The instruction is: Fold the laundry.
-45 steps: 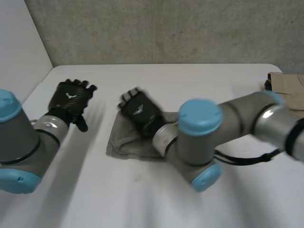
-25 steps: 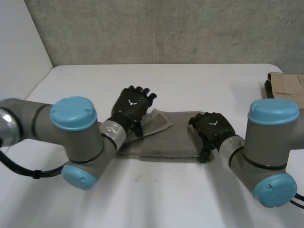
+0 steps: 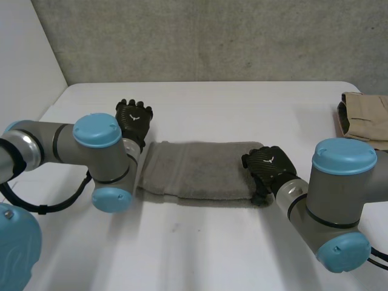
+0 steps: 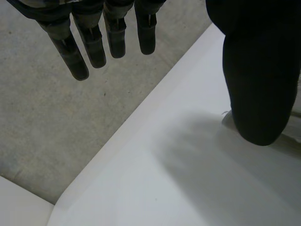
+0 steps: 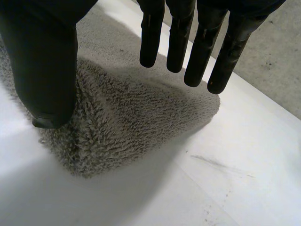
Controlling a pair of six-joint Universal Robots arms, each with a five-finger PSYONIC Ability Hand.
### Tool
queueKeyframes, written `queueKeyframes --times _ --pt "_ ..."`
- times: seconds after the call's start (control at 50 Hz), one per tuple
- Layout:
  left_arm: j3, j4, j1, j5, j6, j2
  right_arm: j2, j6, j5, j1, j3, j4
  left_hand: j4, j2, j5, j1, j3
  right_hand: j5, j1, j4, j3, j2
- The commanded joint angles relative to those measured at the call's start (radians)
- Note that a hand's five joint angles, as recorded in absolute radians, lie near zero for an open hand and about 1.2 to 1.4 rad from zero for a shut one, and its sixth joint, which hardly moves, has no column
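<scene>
The grey towel lies folded into a long flat band at the middle of the white desk, running from 9 to 3 o'clock. At its 3 o'clock end the right hand sits over the near corner. In the right wrist view its fingers are straight and spread above the pile, and the thumb points down at the towel's edge, gripping nothing. Off the towel's 10 o'clock corner is the left hand; in the left wrist view its fingers hang straight and loose, holding nothing. Well apart, at 2 o'clock by the desk's edge, lies a folded tan cloth.
</scene>
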Motion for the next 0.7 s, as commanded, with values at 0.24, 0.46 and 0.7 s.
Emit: queueKeyframes --times 0.24,0.46,0.7 --pt "-0.254 -0.009 -0.059 0.096 -0.049 0.197 0.015 -0.091 0.014 -0.019 0.046 -0.014 -0.061 -0.063 -0.053 -0.074 -0.062 0.906 0.958 0.882 0.883 0.883" --pt "-0.360 -0.014 -0.019 0.098 -0.049 0.307 -0.157 -0.526 0.029 -0.189 0.167 0.046 -0.078 -0.081 -0.071 -0.091 -0.080 0.906 0.958 0.882 0.883 0.883" --pt "-0.398 -0.014 -0.004 0.096 -0.060 0.386 -0.127 -0.584 0.008 0.075 -0.066 0.032 -0.081 -0.084 -0.074 -0.094 -0.083 0.906 0.958 0.882 0.883 0.883"
